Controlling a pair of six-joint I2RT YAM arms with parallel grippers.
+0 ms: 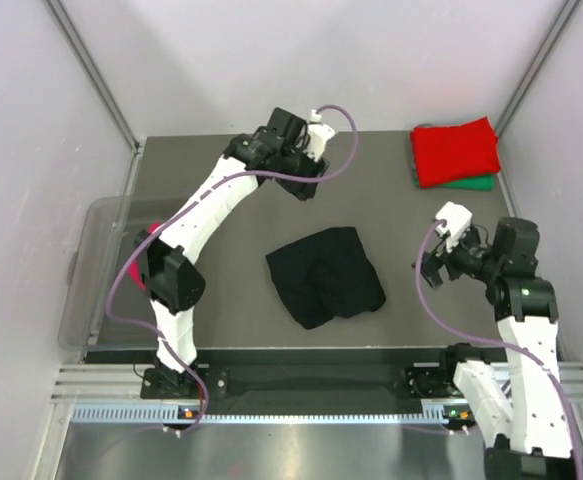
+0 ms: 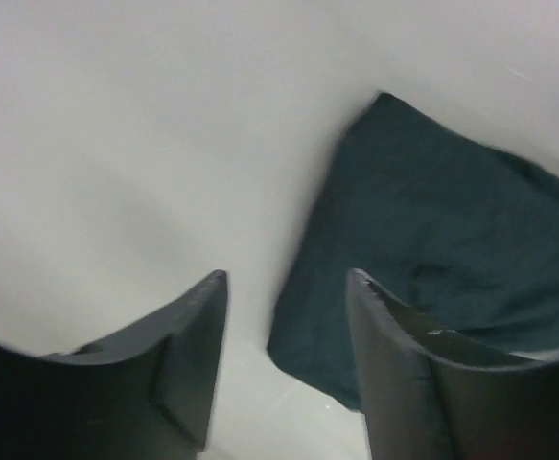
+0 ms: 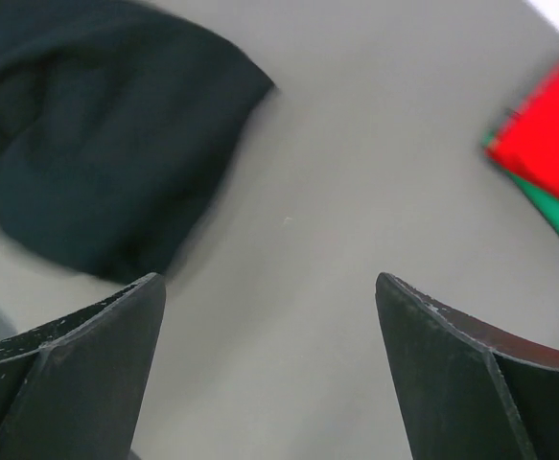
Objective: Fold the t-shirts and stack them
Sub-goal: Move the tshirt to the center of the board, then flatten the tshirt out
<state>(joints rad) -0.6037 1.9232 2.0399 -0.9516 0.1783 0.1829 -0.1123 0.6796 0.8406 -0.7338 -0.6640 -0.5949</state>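
Black crumpled cloth t-shirt [image 1: 325,275] at centre; red folded t-shirt [image 1: 456,150] on green t-shirt [image 1: 474,183], upper right. Left gripper [image 2: 289,278] spread; right gripper [image 3: 269,280] spread.

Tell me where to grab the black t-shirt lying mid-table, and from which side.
Probably the right edge of the black t-shirt, approached from the right by the open right gripper: that edge lies thin on the table facing it, while the middle is bunched.
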